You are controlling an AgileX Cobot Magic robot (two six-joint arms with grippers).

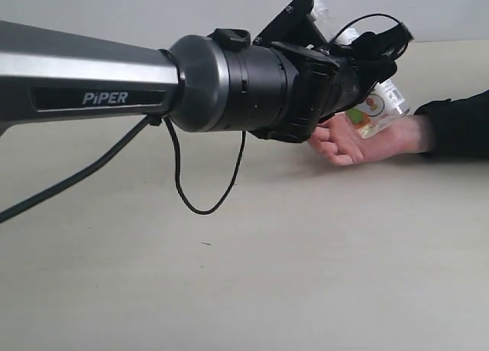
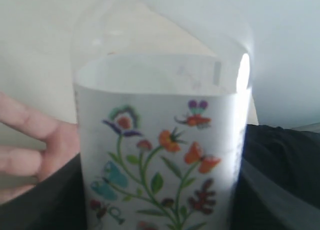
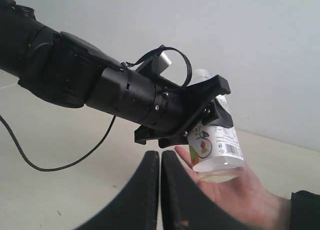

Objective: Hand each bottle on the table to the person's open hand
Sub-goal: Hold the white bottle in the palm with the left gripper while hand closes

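1. Now the left hand (image 3: 209,121) is clamped on the floral bottle (image 3: 218,151), right of centre in the exterior view, poised at the person's open hand (image 3: 240,192) so the palm can take it
2. Right hand (image 3: 160,162), jaws together, empty, plays no part

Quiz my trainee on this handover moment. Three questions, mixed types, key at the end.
1. True or false: the person's open hand is turned palm down.
2. Where is the floral bottle?
A) in the right gripper
B) in the left gripper, over the open hand
C) wrapped in a closed fist
3. Fill in: the right gripper's jaws are ____ with nothing between them.
Key: 1 false; 2 B; 3 shut.
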